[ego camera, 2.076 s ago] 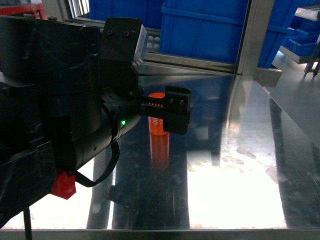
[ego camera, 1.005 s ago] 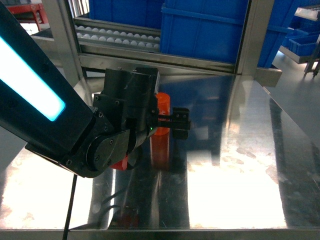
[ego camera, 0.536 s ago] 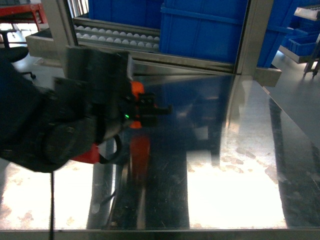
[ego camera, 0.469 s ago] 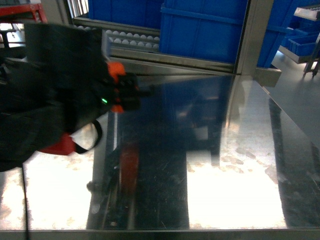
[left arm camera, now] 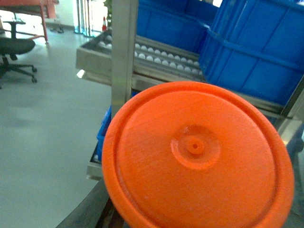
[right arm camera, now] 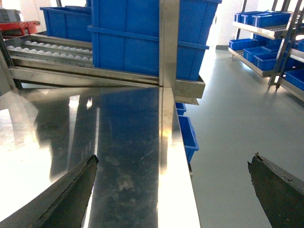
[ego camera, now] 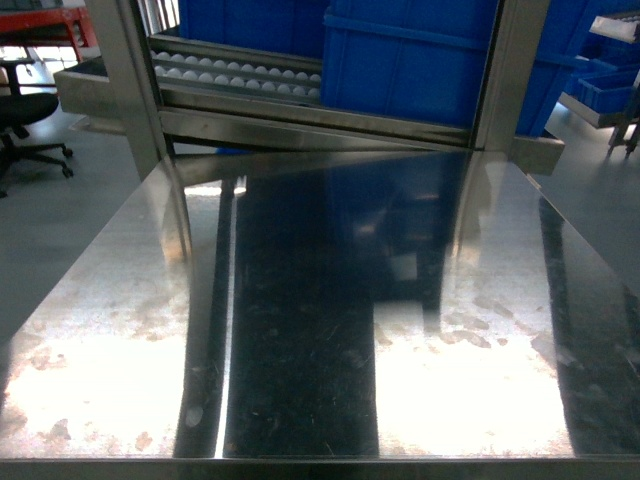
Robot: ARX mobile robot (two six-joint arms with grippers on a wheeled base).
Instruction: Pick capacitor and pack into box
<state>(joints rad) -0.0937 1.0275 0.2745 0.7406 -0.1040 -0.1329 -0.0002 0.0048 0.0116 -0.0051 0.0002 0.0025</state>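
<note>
orange capacitor point(left arm camera: 197, 156) fills the left wrist view, left jaws' state: closed on it. right jaws point(right arm camera: 173, 187) spread wide over the counter point(ego camera: 320, 330) edge at 3 o'clock.

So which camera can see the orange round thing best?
The left wrist view. The orange capacitor fills most of that picture, its round end facing the camera, too close to see how it is held. The head view shows only the bare steel table and blue bins, and the right wrist view shows none of it.
</note>
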